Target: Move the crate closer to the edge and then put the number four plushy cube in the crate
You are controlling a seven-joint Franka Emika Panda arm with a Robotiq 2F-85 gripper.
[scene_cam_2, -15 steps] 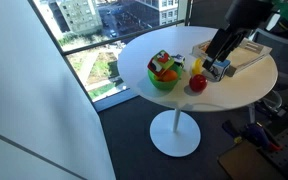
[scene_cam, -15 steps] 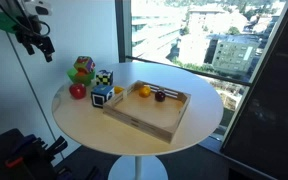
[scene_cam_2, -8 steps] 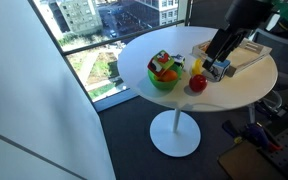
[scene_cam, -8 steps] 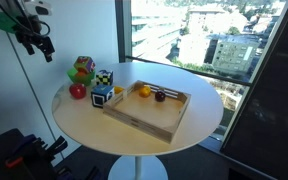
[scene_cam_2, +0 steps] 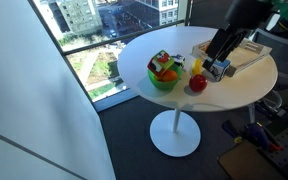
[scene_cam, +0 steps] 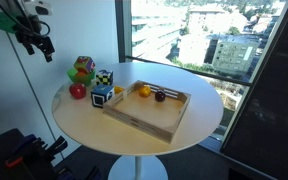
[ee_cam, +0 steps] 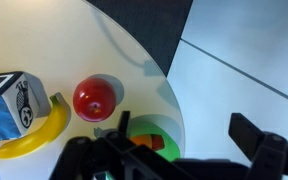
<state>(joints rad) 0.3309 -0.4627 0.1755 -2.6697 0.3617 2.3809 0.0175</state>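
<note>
The claw [scene_cam: 34, 44] hangs spread and empty, high above the left edge of the tabletop [scene_cam: 84, 125]. The blue cube [scene_cam: 102, 97] stands on the tabletop, outside the crate [scene_cam: 149, 115], just beside its left end.

In an exterior view the camera stands off to one side, raised a little above the round desk [scene_cam: 84, 115]. It faces the window [scene_cam: 194, 35] behind the desk, and the whole desktop fits in at middling range. In an exterior view set higher up, the camera looks down on the desk [scene_cam_2: 239, 95] with the window [scene_cam_2: 94, 30] along the picture's left. The wrist view looks steeply down, close over the desk's [ee_cam: 64, 40] curved rim, with the claw [ee_cam: 174, 140] entering from the bottom. The red apple [scene_cam: 77, 91] is common to all three: the apple [scene_cam_2: 197, 84] is small in both exterior views, and the apple [ee_cam: 94, 98] is large in the wrist view.
</note>
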